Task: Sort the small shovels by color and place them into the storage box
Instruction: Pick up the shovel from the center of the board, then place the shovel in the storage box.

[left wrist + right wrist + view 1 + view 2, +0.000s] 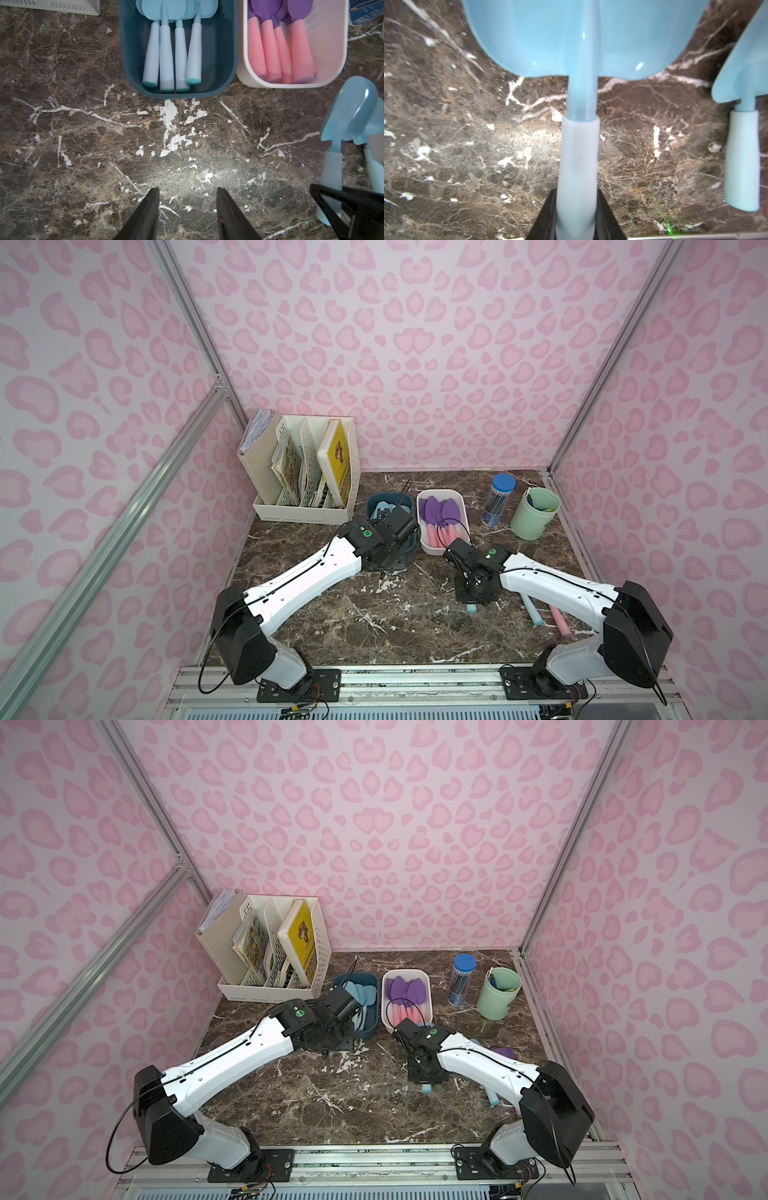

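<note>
Clamping a light blue shovel [579,145] by its handle, right hand [577,199] sits low over the tabletop [467,166], probably for carrying. Left hand [188,199] apart, empty. Beyond, sorted by colour: blue shovels [166,52] in dark blue box [124,52], purple-pink shovels [274,52] in white box [342,52].

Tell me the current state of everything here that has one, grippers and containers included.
left gripper: open, empty.
right gripper: shut on a light blue shovel.
dark blue box: holds four light blue shovels.
white box: holds purple-bladed shovels.
pencil tube: upright, capped.
green cup: upright, open-topped.
</note>
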